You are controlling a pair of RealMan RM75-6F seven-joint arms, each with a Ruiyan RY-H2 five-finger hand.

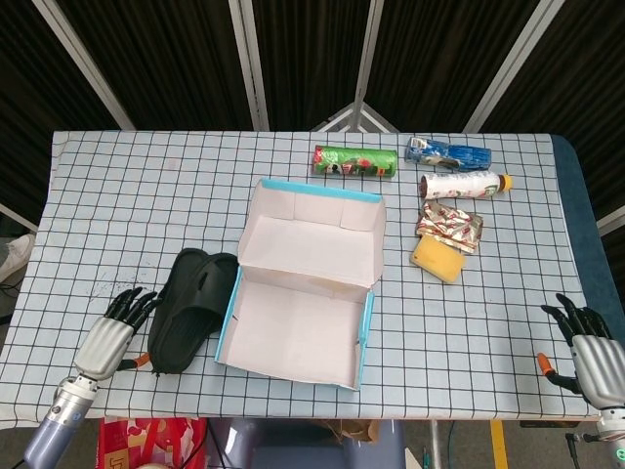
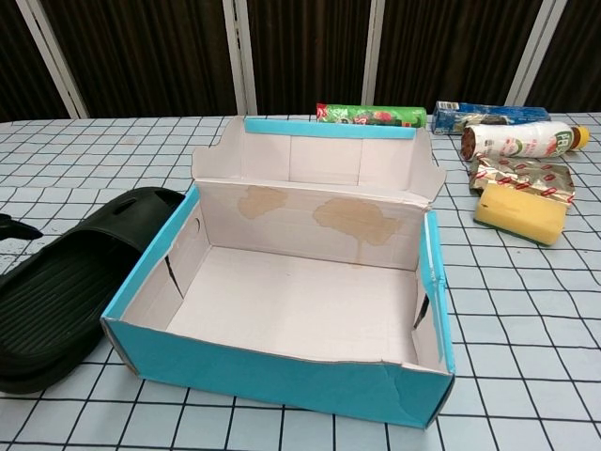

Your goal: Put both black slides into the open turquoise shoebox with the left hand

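The black slides (image 1: 190, 310) lie on the checked tablecloth just left of the open turquoise shoebox (image 1: 299, 296); they read as one dark shape, so I cannot tell the two apart. In the chest view the slides (image 2: 64, 289) rest against the left wall of the shoebox (image 2: 282, 376), which has nothing inside. My left hand (image 1: 107, 335) lies left of the slides with its fingers spread, a small gap from the sole's edge, holding nothing. One left fingertip (image 2: 17, 226) shows in the chest view. My right hand (image 1: 589, 348) hovers open over the table's front right corner.
At the back right lie a green packet (image 1: 354, 160), a blue packet (image 1: 447, 152), a white bottle (image 1: 464, 184), a foil wrapper (image 1: 449, 226) and a yellow sponge (image 1: 437, 259). The table's front edge runs just below both hands.
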